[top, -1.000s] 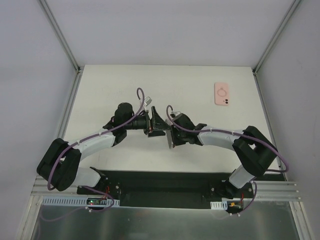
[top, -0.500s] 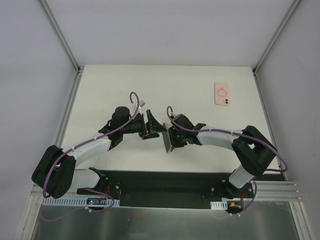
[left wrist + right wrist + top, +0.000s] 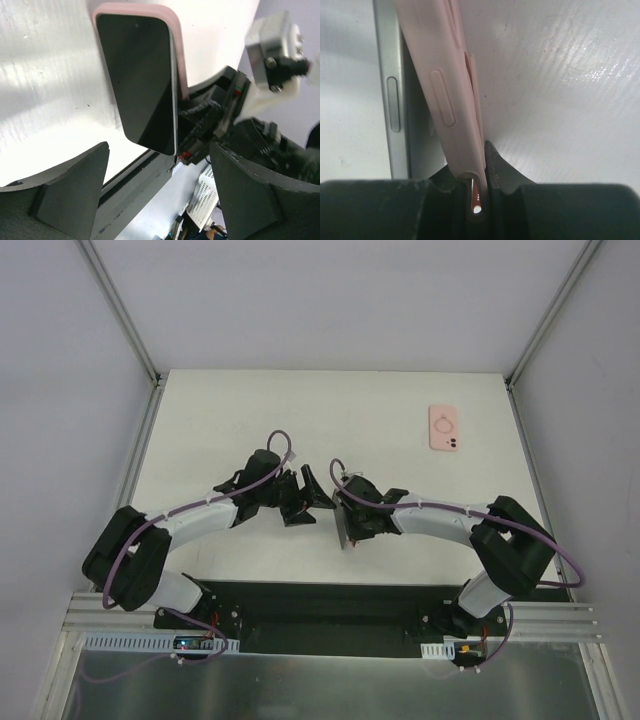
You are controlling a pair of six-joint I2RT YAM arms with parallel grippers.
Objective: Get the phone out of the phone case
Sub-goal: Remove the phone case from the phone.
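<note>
The phone [image 3: 142, 80] has a black screen and sits in a pink case [image 3: 179, 60]. My right gripper [image 3: 479, 155] is shut on the case's edge [image 3: 445, 90] and holds it on edge just above the table. In the right wrist view the phone's silver side [image 3: 392, 100] stands off from the case. My left gripper [image 3: 157, 155] is open, its fingers [image 3: 70, 185] either side of the phone's near end without touching it. In the top view the left gripper [image 3: 305, 498] faces the right gripper [image 3: 347, 525] at mid-table.
A second pink case-like item [image 3: 444, 428] with a ring lies flat at the far right of the white table [image 3: 230, 420]. Metal frame posts stand at the table's back corners. A black base plate [image 3: 330, 605] runs along the near edge.
My left gripper has come down toward the phone's level and its arm has shifted. My right gripper has moved slightly nearer with the cased phone.
</note>
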